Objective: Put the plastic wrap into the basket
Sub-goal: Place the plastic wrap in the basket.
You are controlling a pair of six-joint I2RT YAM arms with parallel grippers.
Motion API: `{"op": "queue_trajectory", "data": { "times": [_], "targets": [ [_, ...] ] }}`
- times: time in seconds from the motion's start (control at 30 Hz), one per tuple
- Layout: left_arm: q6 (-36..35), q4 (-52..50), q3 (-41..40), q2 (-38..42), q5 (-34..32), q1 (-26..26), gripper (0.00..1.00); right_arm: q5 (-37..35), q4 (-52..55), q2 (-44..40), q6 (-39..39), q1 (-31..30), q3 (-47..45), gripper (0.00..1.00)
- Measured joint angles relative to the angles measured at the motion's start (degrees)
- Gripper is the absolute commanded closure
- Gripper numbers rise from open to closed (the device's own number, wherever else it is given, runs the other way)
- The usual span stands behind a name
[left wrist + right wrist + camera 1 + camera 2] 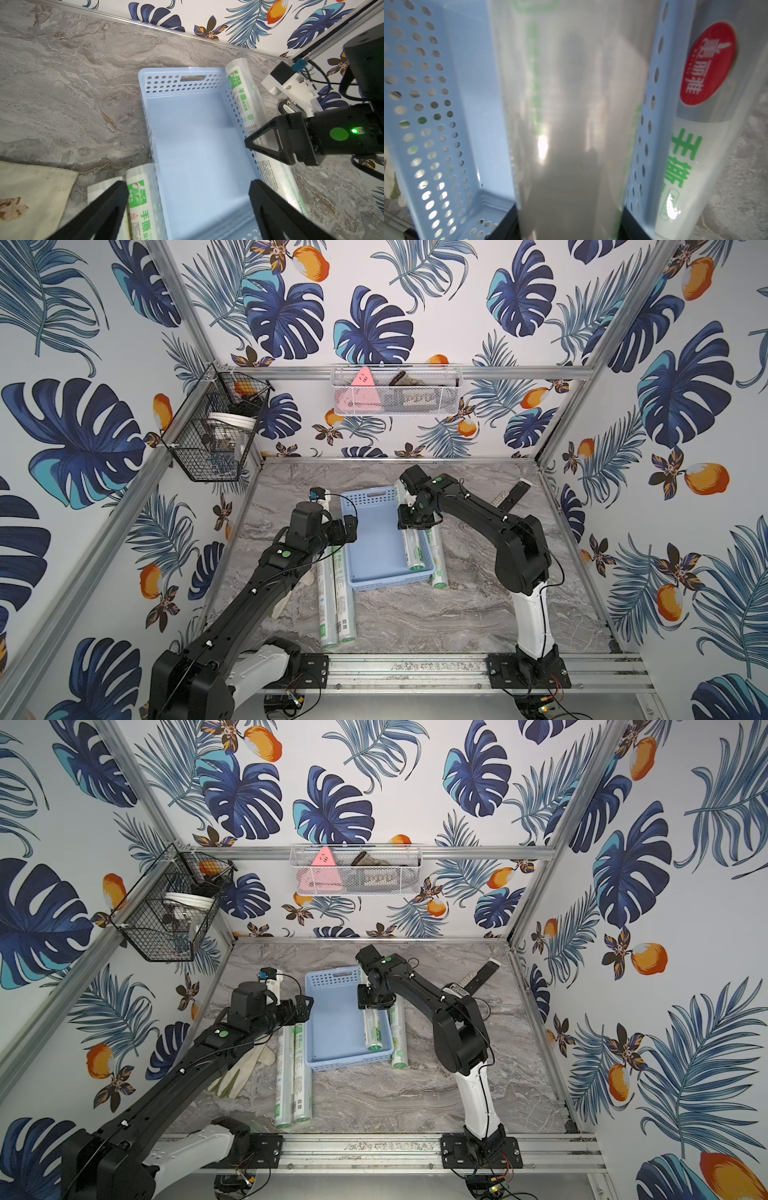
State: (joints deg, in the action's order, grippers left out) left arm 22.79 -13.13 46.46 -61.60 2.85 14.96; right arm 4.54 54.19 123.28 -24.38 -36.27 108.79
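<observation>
One roll [412, 551] sits pinched in the right gripper [410, 526], long axis parallel to the basket [374, 539] right wall, near end low inside. Left gripper [351, 529]: fingers spread, nearest the two table rolls [336, 605].

One plastic wrap roll [413, 551] slants into the light-blue basket [374, 539]; three lie outside.

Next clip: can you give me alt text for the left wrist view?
A light-blue basket, its visible floor bare, fills the middle, seen between the fingers of the open left gripper. The right gripper is shut on a plastic wrap roll along one long wall; two more rolls lie on the marble table outside the opposite wall.
</observation>
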Motion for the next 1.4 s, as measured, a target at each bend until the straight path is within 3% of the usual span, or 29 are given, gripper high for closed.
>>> {"op": "queue_trajectory", "data": {
  "times": [0.63,0.93,1.27,1.4],
  "targets": [
    [0.0,-0.6,0.3,-1.2,2.2,1.6,0.01,-9.2,5.5,10.3,-0.2,-2.3,5.6,0.67],
    [-0.6,-0.7,0.9,-2.3,3.2,3.5,0.01,-15.6,5.8,11.0,-0.6,-3.7,5.6,0.66],
    [-1.9,-0.6,1.3,-2.8,4.3,4.7,0.01,-19.2,5.4,11.2,-1.2,-4.2,4.0,0.57],
    [-2.1,-0.2,1.5,-4.0,7.5,5.0,0.01,-19.9,5.1,11.3,-1.3,-4.3,3.7,0.57]
  ]
}}
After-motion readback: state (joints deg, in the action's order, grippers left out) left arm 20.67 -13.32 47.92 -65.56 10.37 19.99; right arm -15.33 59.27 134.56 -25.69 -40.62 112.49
